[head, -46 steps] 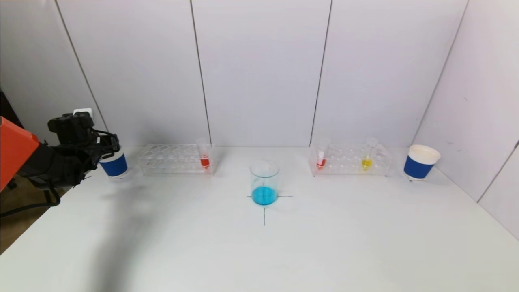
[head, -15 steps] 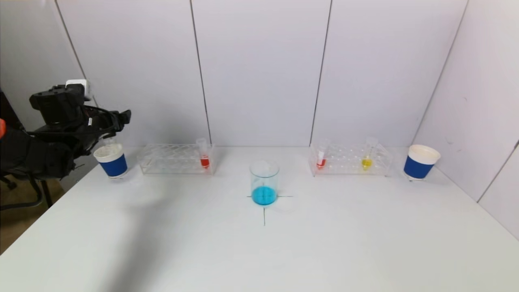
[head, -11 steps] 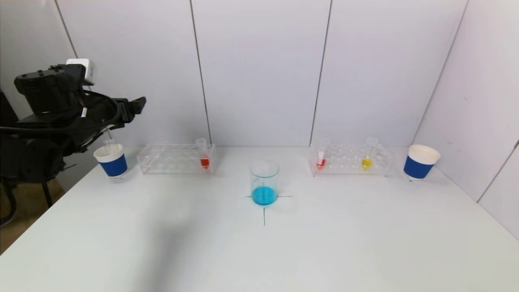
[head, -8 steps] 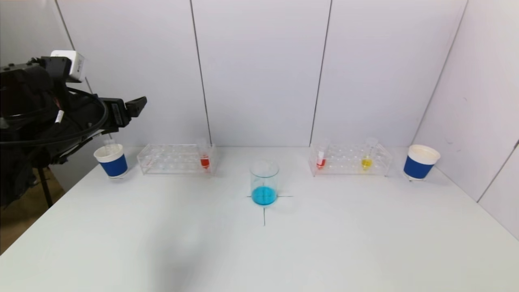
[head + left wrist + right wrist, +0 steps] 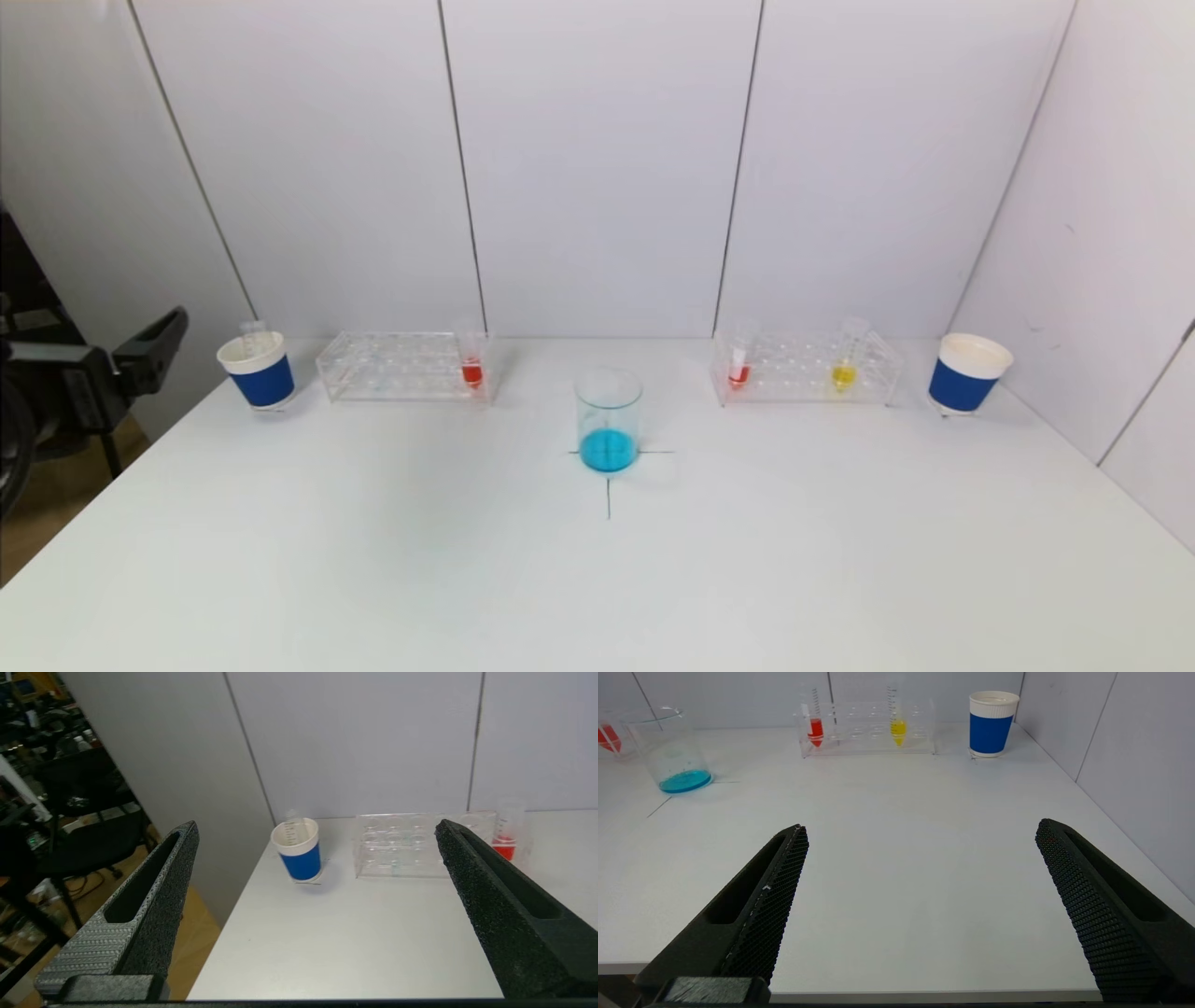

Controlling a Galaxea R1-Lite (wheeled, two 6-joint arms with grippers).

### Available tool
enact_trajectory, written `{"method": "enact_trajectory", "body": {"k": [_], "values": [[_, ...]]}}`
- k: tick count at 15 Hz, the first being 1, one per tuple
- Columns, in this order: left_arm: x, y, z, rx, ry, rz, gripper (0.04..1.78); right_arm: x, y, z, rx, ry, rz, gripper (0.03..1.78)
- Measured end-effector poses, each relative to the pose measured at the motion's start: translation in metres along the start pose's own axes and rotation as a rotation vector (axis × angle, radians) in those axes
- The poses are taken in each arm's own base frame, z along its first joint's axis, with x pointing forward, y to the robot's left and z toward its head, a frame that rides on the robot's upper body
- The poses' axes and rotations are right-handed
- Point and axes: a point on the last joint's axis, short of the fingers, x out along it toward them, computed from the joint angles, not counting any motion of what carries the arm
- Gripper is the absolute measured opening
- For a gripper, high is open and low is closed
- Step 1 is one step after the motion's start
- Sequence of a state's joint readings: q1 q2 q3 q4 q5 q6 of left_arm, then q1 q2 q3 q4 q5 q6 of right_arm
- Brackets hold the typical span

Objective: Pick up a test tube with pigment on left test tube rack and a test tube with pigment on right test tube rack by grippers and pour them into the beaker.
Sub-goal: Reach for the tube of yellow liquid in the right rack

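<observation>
Blue liquid fills the bottom of the beaker (image 5: pixel 608 418), which stands at the middle of the white table (image 5: pixel 597 560) on a black cross mark. Behind it to the left sits the left test tube rack (image 5: pixel 403 366), a clear rack with one red tube (image 5: pixel 471 359) upright at its end nearest the beaker. Behind the beaker to the right sits the right test tube rack (image 5: pixel 805 367), holding a second red tube (image 5: pixel 739 362) at its inner end and a yellow tube (image 5: pixel 846 364) further along. A blue-and-white left paper cup (image 5: pixel 256 370) stands just beyond the outer end of the left rack, with an empty clear tube (image 5: pixel 250 334) standing in it; a matching right paper cup (image 5: pixel 969 373) stands beyond the outer end of the right rack.

The left pincer (image 5: pixel 317 833) hangs off the left edge of the table, its fingers (image 5: pixel 154 891) spread wide and gripping nothing. Seen from its wrist, the left cup and rack lie ahead between the two fingers, well apart from them, and the red tube at the rack's far end shows just past one fingertip. In the head view only one dark finger of it shows at the left border.

The right pincer (image 5: pixel 922 828) is also released, fingers (image 5: pixel 1092 896) wide apart and empty, held at the near edge of the table. The right rack with its red and yellow tubes stands well ahead of it, across open table, with the beaker off to one side.
</observation>
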State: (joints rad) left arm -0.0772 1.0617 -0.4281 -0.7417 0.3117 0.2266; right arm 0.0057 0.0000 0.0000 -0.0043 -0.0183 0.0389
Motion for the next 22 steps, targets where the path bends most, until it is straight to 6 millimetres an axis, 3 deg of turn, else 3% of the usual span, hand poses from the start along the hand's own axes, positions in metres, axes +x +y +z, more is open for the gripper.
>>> {"method": "enact_trajectory", "body": {"k": [7, 11, 16, 22], "values": [[-0.085, 0.029, -0.025, 0.045, 0.037, 0.268, 1.76, 0.000, 0.000, 0.000, 0.000, 0.000, 0.000, 1.77], [-0.120, 0.034, -0.056, 0.062, 0.043, 0.323, 1.76, 0.000, 0.000, 0.000, -0.001, 0.000, 0.000, 1.77], [-0.140, 0.027, -0.081, -0.067, -0.004, 0.090, 1.76, 0.000, 0.000, 0.000, 0.000, 0.000, 0.000, 1.77], [-0.150, 0.020, -0.099, -0.158, 0.079, -0.133, 1.76, 0.000, 0.000, 0.000, -0.001, 0.000, 0.000, 1.77]]}}
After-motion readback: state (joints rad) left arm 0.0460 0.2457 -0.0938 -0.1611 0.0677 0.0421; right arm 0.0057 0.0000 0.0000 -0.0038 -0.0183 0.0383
